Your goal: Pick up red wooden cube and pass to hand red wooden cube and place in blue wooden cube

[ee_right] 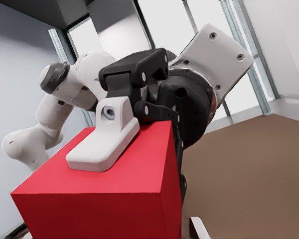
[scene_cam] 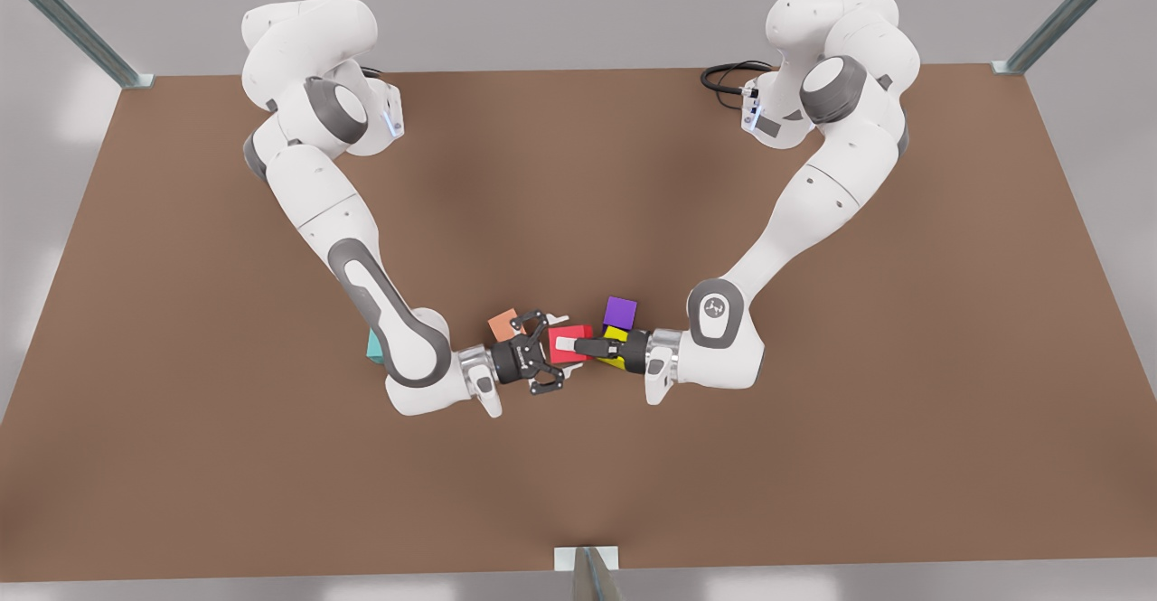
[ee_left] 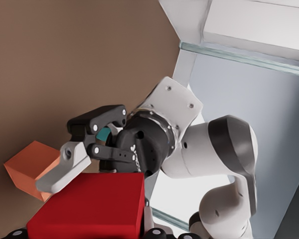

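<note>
Passing red cube (scene_cam: 567, 357) between grippers, mid-table.
Left gripper (scene_cam: 578, 346), on the front view's right, clamps the cube; right gripper (scene_cam: 545, 354) is spread wide at its other end, possibly not touching. Blue cube (scene_cam: 371, 349) sits on the table behind the right arm's elbow.

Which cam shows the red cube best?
Right wrist view: red wooden cube is closest, two faces clear, left gripper clamped on it. Left wrist view crops it at the edge; front view has it small, partly covered, facing the open right gripper.
</note>
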